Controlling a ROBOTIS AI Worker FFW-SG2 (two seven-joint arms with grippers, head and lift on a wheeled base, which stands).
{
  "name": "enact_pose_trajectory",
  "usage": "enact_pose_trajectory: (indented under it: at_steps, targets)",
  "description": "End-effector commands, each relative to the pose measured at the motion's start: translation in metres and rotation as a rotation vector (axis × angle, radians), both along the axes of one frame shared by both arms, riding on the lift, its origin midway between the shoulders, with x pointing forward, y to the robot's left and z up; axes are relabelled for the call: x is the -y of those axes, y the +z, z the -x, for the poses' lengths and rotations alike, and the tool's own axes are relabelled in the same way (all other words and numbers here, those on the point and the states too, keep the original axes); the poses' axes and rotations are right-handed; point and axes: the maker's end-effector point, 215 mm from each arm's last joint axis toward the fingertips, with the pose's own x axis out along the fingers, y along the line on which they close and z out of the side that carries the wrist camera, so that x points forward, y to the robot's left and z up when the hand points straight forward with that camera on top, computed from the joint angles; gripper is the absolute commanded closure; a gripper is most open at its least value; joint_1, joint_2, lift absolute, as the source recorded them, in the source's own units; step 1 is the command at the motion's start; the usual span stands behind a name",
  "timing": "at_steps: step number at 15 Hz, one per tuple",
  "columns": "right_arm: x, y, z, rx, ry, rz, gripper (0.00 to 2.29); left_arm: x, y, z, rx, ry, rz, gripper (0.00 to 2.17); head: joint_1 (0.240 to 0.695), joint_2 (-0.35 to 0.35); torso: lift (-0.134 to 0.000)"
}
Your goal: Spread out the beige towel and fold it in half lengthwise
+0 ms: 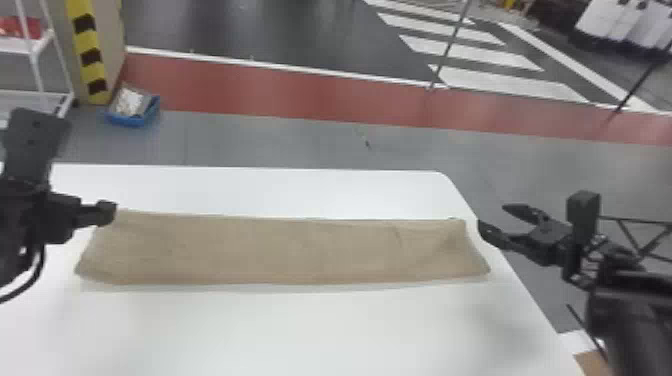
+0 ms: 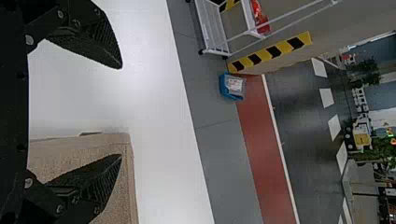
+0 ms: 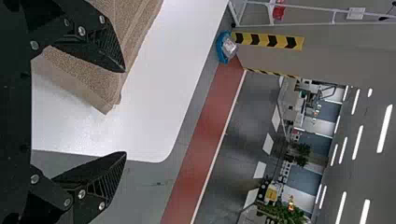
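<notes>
The left gripper (image 1: 106, 212), made of flat black fingers, is at the far left corner of the long beige cloth towel (image 1: 280, 250). In the left wrist view, the left gripper (image 2: 121, 112) has its fingers spread wide with nothing held between them; one finger overlaps the towel, the other the smooth white table (image 1: 325, 325). The matching black right gripper (image 1: 492, 216) is just beside the towel's right end. In the right wrist view, the right gripper (image 3: 125, 112) is likewise wide open and grips nothing, one finger overlapping the towel's end and the other the floor past the table edge.

The towel lies across the table as a long, narrow folded band, its ends slanted, with light creases toward the right and layered edges at the right end.

Beyond the table, on the grey floor (image 1: 300, 145), sits an open blue bin (image 1: 132, 121) holding a white-and-clear packet (image 1: 131, 101). It stands near the foot of a beige pillar (image 1: 111, 30) with a yellow-and-black striped edge. To the left is a white tubular rack (image 1: 36, 70), with a red item (image 1: 21, 27) on its shelf. Farther off run a brick-red floor strip (image 1: 280, 92) and white painted bars (image 1: 505, 82).
</notes>
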Motion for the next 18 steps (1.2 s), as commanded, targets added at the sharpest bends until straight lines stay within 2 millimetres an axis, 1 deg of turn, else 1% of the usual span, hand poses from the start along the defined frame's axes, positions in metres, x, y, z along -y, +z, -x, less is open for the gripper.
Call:
enact_pose_trajectory:
  at_steps: [1,2,3,4,5,6,7,8,10,12,13,15,16,17,18]
  targets:
    - [0.008,0.002,0.009,-0.003,-0.017,-0.021,0.05,-0.015,-0.01,0.017,-0.031,0.017,0.05,0.05,0.695,-0.327,-0.124]
    - [0.009,0.004,0.014,0.005,-0.016,-0.03,0.05,-0.02,-0.016,0.023,-0.046,0.025,0.071,0.05,0.695,-0.327,-0.124]
    - [0.013,0.008,0.018,0.016,-0.022,-0.034,0.05,-0.02,-0.017,0.025,-0.05,0.025,0.086,0.04,0.695,-0.327,-0.124]
    - [0.013,0.006,0.021,0.015,-0.022,-0.036,0.06,-0.02,-0.023,0.031,-0.077,0.026,0.121,0.04,0.695,-0.328,-0.124]
    - [0.014,0.005,0.024,0.013,-0.024,-0.038,0.06,-0.017,-0.026,0.036,-0.108,0.013,0.181,0.05,0.695,-0.33,-0.124]
    - [0.016,0.004,0.026,0.012,-0.026,-0.04,0.06,-0.012,-0.023,0.037,-0.118,0.006,0.25,0.05,0.695,-0.334,-0.124]
    - [0.017,0.001,0.03,0.007,-0.028,-0.04,0.06,-0.009,-0.022,0.035,-0.121,0.002,0.287,0.04,0.695,-0.338,-0.124]
    - [0.02,0.0,0.034,0.011,-0.03,-0.034,0.07,-0.006,-0.026,0.032,-0.133,0.002,0.298,0.04,0.695,-0.346,-0.124]
    - [0.02,-0.004,0.039,0.003,-0.027,-0.032,0.07,-0.001,-0.041,0.029,-0.171,-0.002,0.31,0.04,0.695,-0.35,-0.124]
    - [0.021,-0.003,0.04,0.002,-0.024,-0.033,0.07,0.008,-0.047,0.021,-0.189,-0.015,0.353,0.2,0.695,-0.35,-0.124]
    - [0.022,-0.003,0.041,0.0,-0.024,-0.031,0.07,0.008,-0.051,0.019,-0.197,-0.014,0.357,0.25,0.695,-0.35,-0.124]
    - [0.024,-0.004,0.043,-0.005,-0.025,-0.026,0.07,0.013,-0.055,0.011,-0.201,-0.02,0.38,0.28,0.695,-0.35,-0.124]
    - [0.024,-0.005,0.044,-0.007,-0.025,-0.026,0.07,0.015,-0.056,0.008,-0.209,-0.022,0.377,0.43,0.695,-0.35,-0.124]
    - [0.024,-0.004,0.043,-0.005,-0.025,-0.026,0.07,0.014,-0.056,0.007,-0.211,-0.02,0.375,0.47,0.695,-0.35,-0.124]
    - [0.023,-0.005,0.043,-0.007,-0.023,-0.024,0.07,0.015,-0.057,0.008,-0.214,-0.024,0.378,0.47,0.695,-0.35,-0.124]
